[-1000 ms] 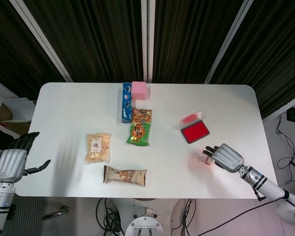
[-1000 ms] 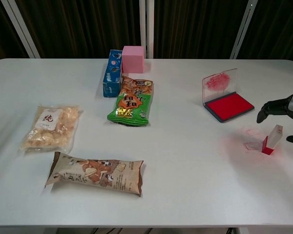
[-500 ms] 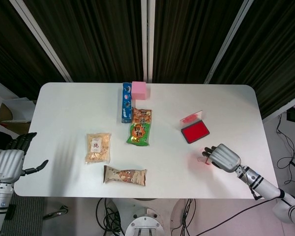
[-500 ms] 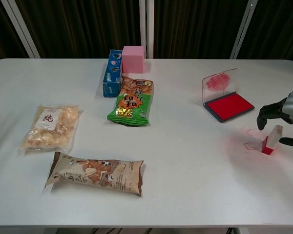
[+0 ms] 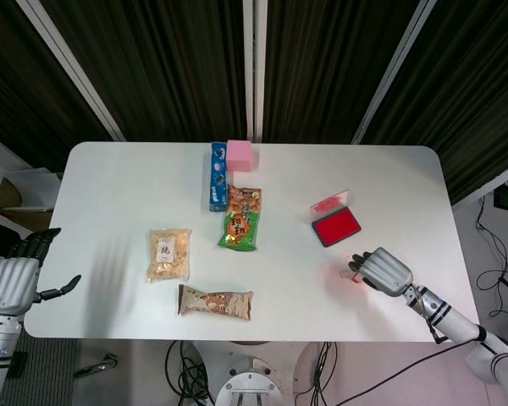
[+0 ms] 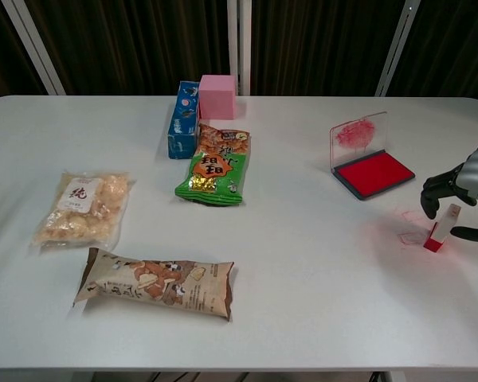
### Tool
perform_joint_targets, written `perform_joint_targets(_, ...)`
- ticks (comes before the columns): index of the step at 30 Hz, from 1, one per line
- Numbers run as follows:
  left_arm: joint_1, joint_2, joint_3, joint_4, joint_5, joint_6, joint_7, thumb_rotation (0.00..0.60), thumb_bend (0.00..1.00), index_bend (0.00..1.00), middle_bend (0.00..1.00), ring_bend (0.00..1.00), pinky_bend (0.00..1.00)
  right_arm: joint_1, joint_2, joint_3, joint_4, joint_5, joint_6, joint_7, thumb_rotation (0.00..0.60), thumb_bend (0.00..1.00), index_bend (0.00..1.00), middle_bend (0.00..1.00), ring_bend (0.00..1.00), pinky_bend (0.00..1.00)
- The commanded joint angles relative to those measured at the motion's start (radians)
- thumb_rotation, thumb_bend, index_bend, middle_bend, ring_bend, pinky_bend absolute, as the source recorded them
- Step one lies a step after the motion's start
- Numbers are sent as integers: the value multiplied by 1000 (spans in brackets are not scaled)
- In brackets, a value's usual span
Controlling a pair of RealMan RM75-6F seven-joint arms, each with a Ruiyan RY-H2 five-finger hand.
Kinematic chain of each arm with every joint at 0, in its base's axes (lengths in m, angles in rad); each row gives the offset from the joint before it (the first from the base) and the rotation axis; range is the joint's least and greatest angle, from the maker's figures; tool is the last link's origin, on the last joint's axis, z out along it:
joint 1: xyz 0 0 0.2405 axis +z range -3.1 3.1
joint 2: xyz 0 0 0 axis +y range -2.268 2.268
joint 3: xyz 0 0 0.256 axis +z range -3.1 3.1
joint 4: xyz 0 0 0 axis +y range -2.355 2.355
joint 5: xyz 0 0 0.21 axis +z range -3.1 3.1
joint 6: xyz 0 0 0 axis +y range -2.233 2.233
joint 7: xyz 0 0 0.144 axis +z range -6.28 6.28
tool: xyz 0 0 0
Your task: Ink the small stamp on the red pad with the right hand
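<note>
On the white bench [image 5: 118, 178], the clear cracker pouch [image 6: 83, 205] carried a white label with one red character, while the print on the brown bar wrapper [image 6: 154, 282] and the green snack bag [image 6: 213, 165] was too small to read. The red pad [image 6: 374, 173] lay open with its stained lid upright, and the small stamp [image 6: 440, 228] stood tilted just in front of the pad, beside faint red marks. The right hand [image 6: 467, 192] had closed in on the stamp over the last second, its fingers [image 6: 432, 195] curled narrowly around the top, contact not clear, while the left hand [image 5: 13, 283], well off from the pad past the bench edge, kept its fingers spread and empty.
</note>
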Motion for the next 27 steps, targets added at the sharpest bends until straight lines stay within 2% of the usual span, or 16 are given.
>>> perform_joint_targets(1, -1, -1, 0, 2, 0, -2, -1, 302, 166, 110, 134, 118, 206, 1, -4, -2, 4, 2, 1, 1, 600, 228, 499, 452, 622, 870)
perform_joint_targets(20, 1, 3, -1, 9, -2, -3, -15, 303, 165, 110, 132, 118, 206, 9, -15, -11, 11, 20, -7, -2, 600, 261, 616, 556, 651, 870)
perform_joint_targets(27, 0, 8, -3, 6, -1, -2, -18, 302, 166, 110, 132, 118, 207, 24, 34, 20, -70, 40, 38, 9, 600, 266, 630, 568, 655, 870)
